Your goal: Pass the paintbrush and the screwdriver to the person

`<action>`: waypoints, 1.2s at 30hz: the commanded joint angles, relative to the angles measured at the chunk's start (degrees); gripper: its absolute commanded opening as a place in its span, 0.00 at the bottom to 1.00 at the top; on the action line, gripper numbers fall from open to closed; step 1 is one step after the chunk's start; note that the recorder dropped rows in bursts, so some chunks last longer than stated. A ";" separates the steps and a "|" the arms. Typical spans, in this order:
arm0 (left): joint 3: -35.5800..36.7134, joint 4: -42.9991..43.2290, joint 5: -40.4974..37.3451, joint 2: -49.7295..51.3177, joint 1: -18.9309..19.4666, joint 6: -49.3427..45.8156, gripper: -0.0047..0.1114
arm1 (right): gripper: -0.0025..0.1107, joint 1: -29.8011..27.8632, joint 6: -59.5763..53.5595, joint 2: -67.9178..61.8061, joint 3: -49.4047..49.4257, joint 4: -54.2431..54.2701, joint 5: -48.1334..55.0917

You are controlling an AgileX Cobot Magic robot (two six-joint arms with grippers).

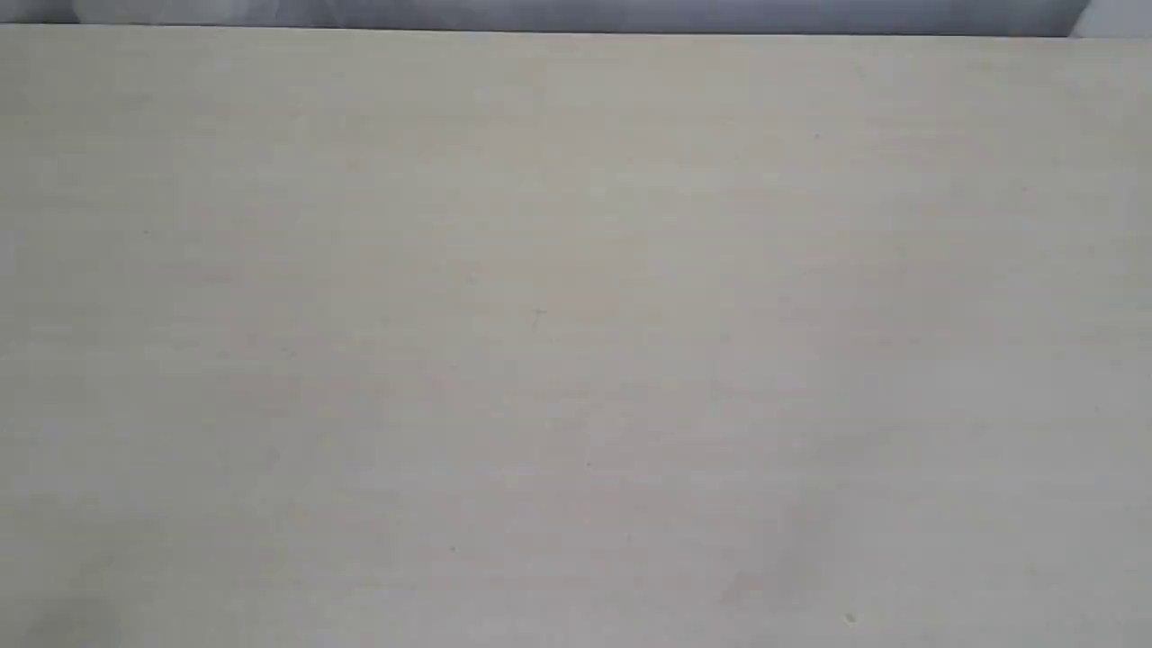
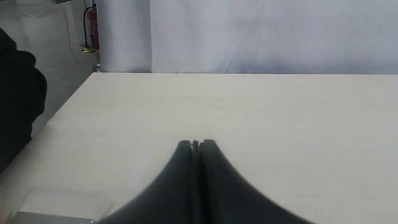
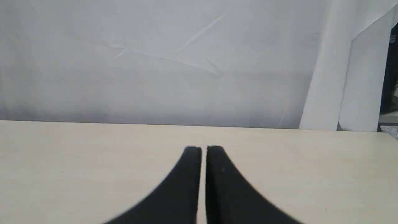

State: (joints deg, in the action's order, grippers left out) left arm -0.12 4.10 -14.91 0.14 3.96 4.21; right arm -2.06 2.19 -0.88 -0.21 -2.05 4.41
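Note:
The paintbrush, the screwdriver and the person's hand are all out of view. The exterior view holds only the pale wooden table [image 1: 576, 342], with neither arm in it. In the left wrist view my left gripper [image 2: 196, 143] is shut, its black fingertips pressed together above the bare tabletop with nothing between them. The right wrist view has my right gripper [image 3: 203, 149] shut too, only a thin slit between its black fingers, nothing held.
A dark sleeve or cloth [image 2: 17, 102] sits off the table's side edge in the left wrist view. A clear plastic piece [image 2: 65, 203] lies on the table near that gripper. White sheeting [image 3: 155, 62] hangs behind the table's far edge. A red fire extinguisher [image 2: 93, 28] stands on the floor.

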 commanded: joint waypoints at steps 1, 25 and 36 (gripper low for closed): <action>0.12 -0.25 0.48 -0.14 -0.32 0.12 0.04 | 0.06 -0.05 0.03 0.33 0.21 -0.18 0.13; 0.12 -0.11 0.71 -0.14 -0.32 0.12 0.04 | 0.06 -0.06 0.03 0.33 0.21 1.19 0.13; 0.12 -0.11 0.61 -0.14 -0.32 0.12 0.04 | 0.06 -0.06 0.03 0.33 0.21 1.19 0.13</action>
State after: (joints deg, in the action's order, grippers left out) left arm -0.12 4.10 -14.91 0.14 3.96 4.21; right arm -2.06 2.19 -0.88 -0.21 -1.06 4.52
